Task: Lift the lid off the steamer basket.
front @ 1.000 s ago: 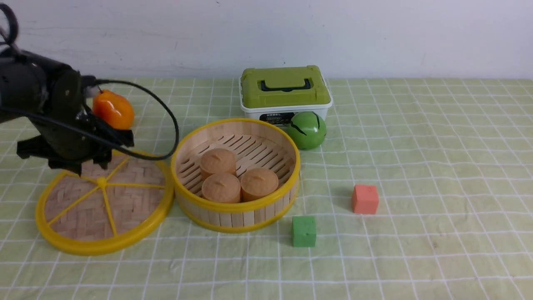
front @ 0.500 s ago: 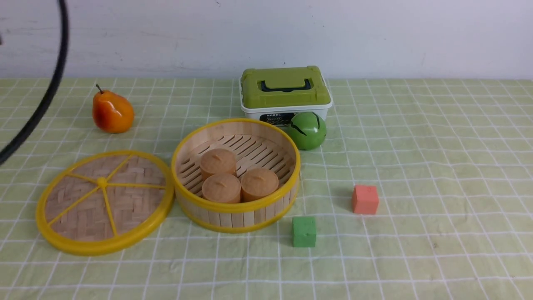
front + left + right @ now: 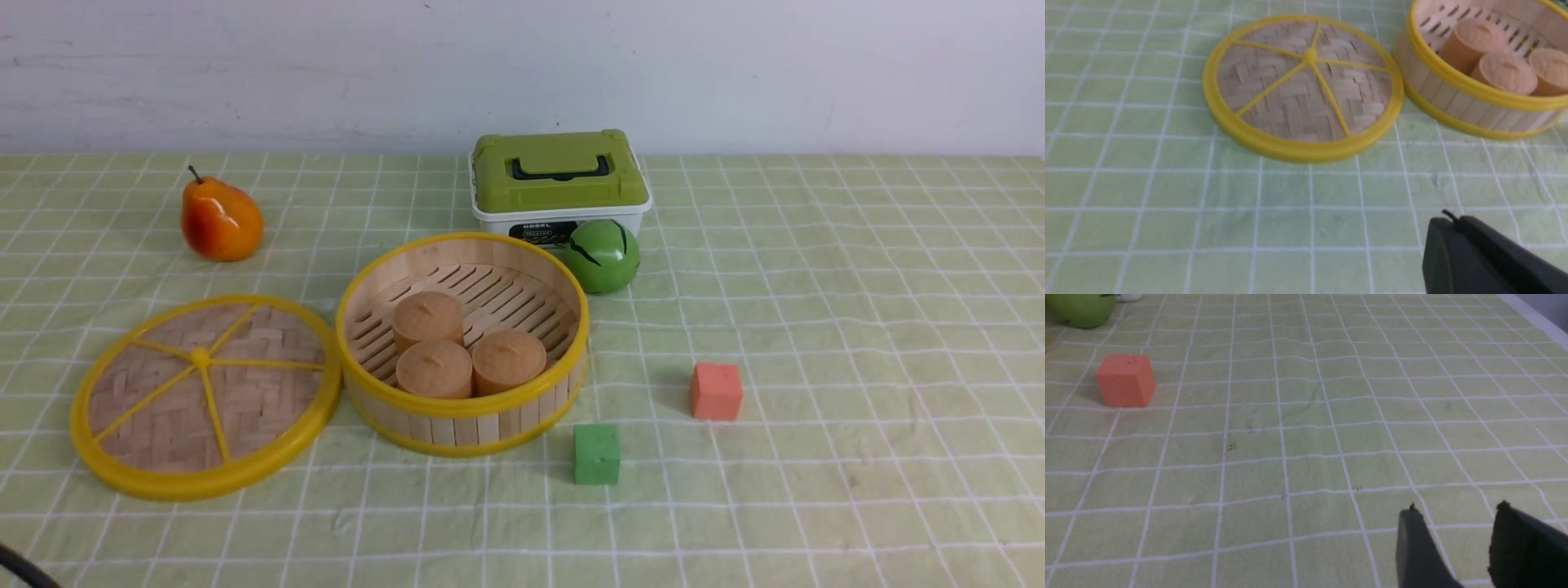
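Observation:
The lid (image 3: 245,408), a woven tan disc with a yellow rim and spokes, lies flat on the green checked cloth, left of the steamer basket (image 3: 457,426) and touching its side. The basket stands uncovered with three tan buns (image 3: 433,367) inside. Both also show in the left wrist view, the lid (image 3: 1290,102) and the basket (image 3: 1453,98). My left gripper (image 3: 1449,222) is shut and empty, hovering over bare cloth nearer me than the lid. My right gripper (image 3: 1455,510) is open and empty over bare cloth, far right of the basket. Neither gripper shows in the front view.
An orange pear (image 3: 220,220) sits behind the lid. A white box with a green lid (image 3: 558,175) and a green ball (image 3: 602,255) stand behind the basket. A red cube (image 3: 716,390) and a green cube (image 3: 596,453) lie to its right.
My left arm, which was over the far edge of the lid, has pulled back out of the front view. The lid stays flat on the cloth.

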